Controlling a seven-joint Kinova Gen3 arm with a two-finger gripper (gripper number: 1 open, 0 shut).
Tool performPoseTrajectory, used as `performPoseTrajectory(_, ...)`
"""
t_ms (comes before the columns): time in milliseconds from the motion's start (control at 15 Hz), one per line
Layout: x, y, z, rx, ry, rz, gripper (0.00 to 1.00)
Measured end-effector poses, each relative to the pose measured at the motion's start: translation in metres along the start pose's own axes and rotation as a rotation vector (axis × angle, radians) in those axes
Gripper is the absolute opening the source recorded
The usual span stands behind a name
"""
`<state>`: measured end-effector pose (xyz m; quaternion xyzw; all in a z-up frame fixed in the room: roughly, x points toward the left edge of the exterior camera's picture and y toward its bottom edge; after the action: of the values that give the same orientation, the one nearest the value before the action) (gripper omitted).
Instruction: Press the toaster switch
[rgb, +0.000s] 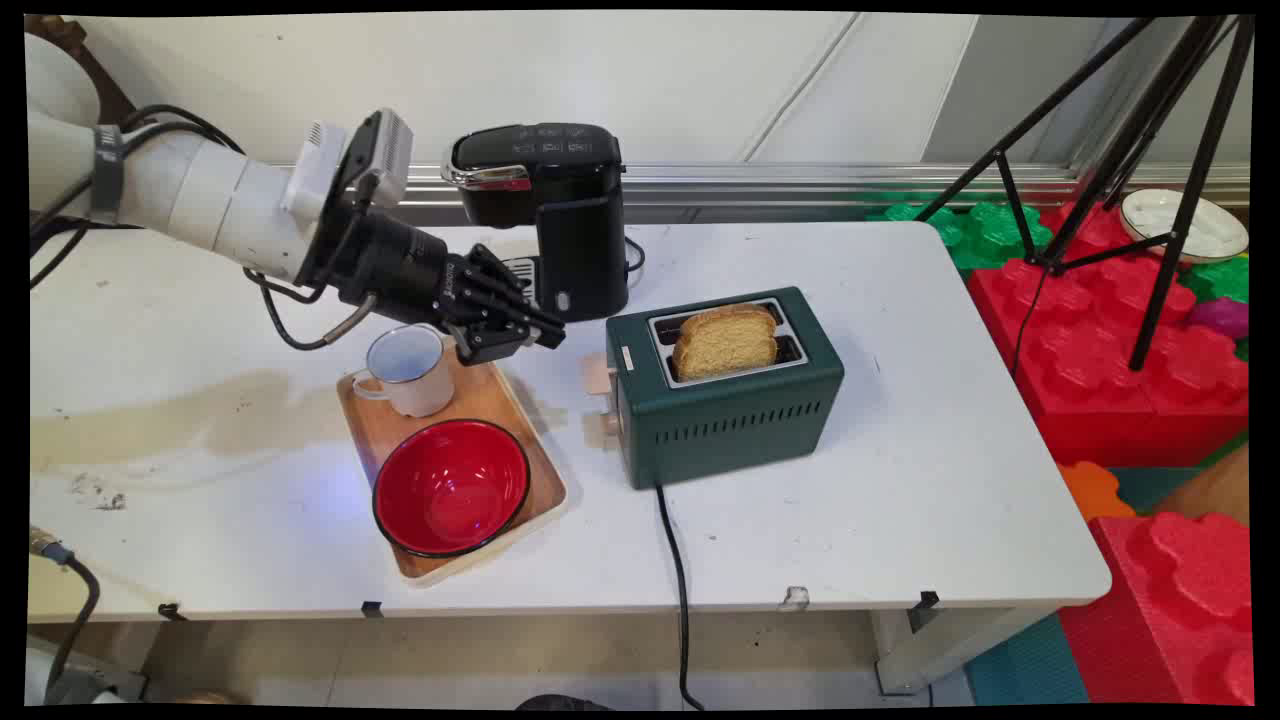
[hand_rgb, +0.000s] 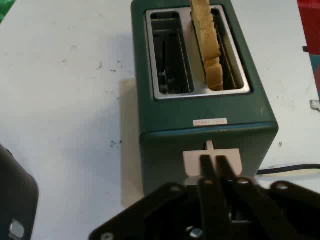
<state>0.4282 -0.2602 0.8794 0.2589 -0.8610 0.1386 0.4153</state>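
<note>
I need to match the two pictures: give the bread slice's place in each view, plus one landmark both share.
Main view: the bread slice stands in a slot of the green toaster, right of centre.
Hand view: the slice is at top centre, in the right-hand slot.
Shared landmark: the toaster's beige lever, facing the pincer.

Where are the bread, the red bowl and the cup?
bread (rgb: 725, 340), main view, on the slice's crumb face above the toaster slot.
red bowl (rgb: 451, 487), main view, on its inner bottom.
cup (rgb: 405, 356), main view, on its white inside.
</note>
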Motion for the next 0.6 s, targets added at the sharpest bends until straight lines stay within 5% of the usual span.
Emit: performPoseTrajectory(600, -0.006, -0.003, 0.019, -0.019, -0.021, -0.011, 0.00)
